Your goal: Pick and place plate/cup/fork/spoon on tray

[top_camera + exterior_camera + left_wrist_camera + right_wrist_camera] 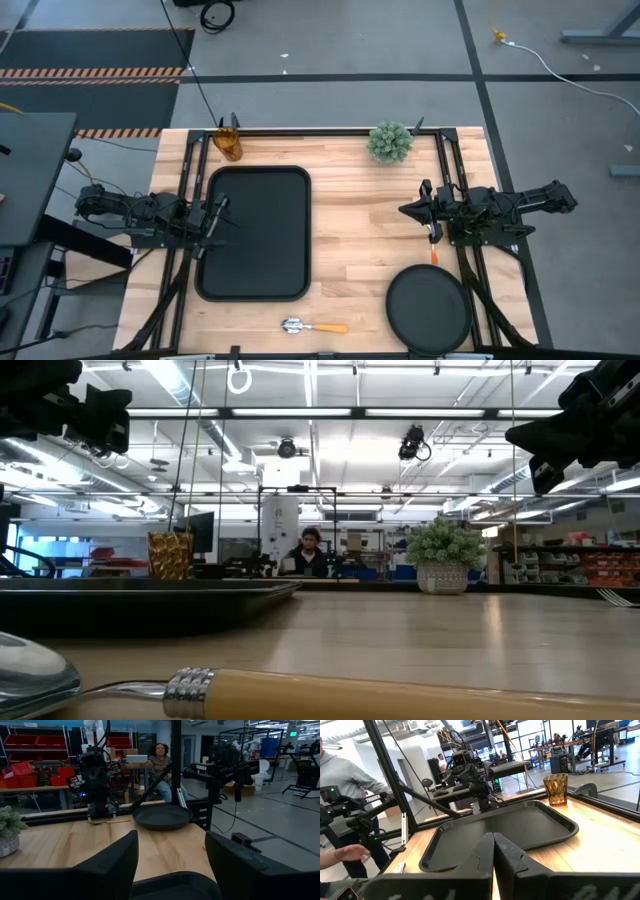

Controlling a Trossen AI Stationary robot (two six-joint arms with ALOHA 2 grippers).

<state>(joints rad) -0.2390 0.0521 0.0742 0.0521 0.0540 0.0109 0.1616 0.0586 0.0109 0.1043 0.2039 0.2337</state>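
The black tray (252,235) lies on the table's left half and also shows in the right wrist view (505,827). The amber cup (228,143) stands upright behind the tray at the far edge. The round black plate (430,310) lies at the near right. The spoon (315,326) lies by the near edge. The fork (434,250) lies under my right arm, and its tines show in the low view (615,597). My left gripper (226,212) is open above the tray's left rim. My right gripper (404,210) is shut and empty, raised right of the tray.
A spiky green plant in a pot (390,142) stands at the far edge, right of centre. Bare wood lies between the tray and the right arm. A dark frame runs round the table. People show in the room beyond the table (340,805).
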